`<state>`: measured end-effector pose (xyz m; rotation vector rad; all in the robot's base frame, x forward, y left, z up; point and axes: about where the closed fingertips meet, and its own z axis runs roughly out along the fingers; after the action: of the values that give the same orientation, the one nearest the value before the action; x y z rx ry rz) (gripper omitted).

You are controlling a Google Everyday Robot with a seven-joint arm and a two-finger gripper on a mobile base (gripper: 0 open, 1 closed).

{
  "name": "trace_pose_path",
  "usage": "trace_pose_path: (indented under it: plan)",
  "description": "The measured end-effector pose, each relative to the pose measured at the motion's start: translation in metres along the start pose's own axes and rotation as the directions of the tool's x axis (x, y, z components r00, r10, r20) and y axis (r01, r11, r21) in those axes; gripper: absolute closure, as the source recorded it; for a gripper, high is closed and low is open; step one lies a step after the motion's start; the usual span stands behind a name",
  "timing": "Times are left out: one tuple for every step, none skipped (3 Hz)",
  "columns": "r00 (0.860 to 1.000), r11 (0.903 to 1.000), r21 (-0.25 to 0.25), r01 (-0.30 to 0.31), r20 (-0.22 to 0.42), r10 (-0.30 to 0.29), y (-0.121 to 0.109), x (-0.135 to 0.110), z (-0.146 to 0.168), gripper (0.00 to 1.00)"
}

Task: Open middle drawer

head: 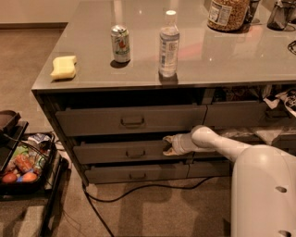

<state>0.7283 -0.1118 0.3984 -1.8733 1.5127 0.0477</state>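
The middle drawer [120, 152] is a wide grey front with a small dark pull [135, 153] at its centre. It sits between a taller top drawer [92, 121] and a slimmer bottom drawer [111, 173]. It stands slightly out from the cabinet, with a dark gap above its top edge. My gripper [168, 145] is at the right end of the middle drawer's front, at its upper edge. The white arm [217, 142] reaches in from the right. The drawer's inside is hidden.
On the grey counter [92, 78] stand a soda can [120, 43], a clear bottle [169, 44], a yellow sponge [64, 67] and a jar [226, 14]. A black cart with groceries [21, 164] stands at the left. A cable [138, 189] lies on the floor.
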Motion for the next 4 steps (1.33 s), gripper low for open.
trace_pose_path:
  plan:
    - [1.0,0.9998,-0.008,-0.016,0.006,0.016,0.0015,0.0003,-0.0003,0.55]
    - [0.999,0.999,-0.026,-0.036,0.011,0.036,0.0054,0.0015,-0.0011,0.58]
    - [0.999,0.999,-0.026,-0.036,0.011,0.036,0.0025,0.0003,-0.0014,0.58]
    - [0.999,0.999,-0.026,-0.036,0.011,0.036,0.0016,0.0,-0.0015,0.56]
